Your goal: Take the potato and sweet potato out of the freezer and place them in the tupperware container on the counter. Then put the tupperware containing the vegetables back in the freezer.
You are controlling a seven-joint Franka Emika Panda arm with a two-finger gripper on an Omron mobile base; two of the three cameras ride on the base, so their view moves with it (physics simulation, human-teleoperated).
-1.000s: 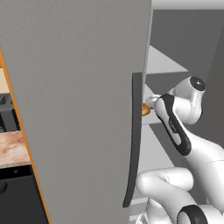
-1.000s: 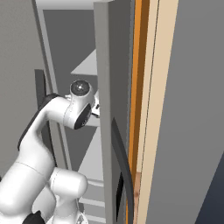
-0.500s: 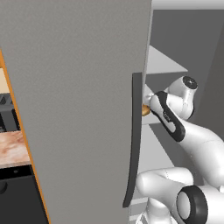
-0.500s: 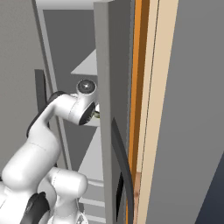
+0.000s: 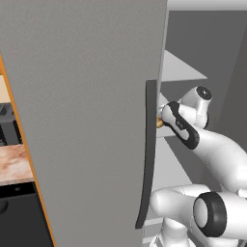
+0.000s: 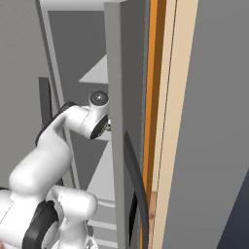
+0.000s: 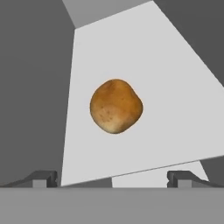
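Hand view: end effector spread before potato

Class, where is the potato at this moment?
The potato lies on a pale grey shelf inside the freezer, central in the hand view, ahead of the open claw and not touching it.

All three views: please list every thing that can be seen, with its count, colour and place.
roundish tan-golden potato: one, tan-golden, lying on a light grey freezer shelf, ahead of the gripper.
tall grey freezer: one, grey, door swung open, long dark curved handle on its edge, grey shelves inside.
marbled stone counter: one, reddish-brown and cream, left of the freezer door.
orange wooden panel: one, orange, right of the freezer.
white arm: one, white with dark joints, reaching into the freezer.
gripper: one, dark fingertips, open, empty, apart from the potato.
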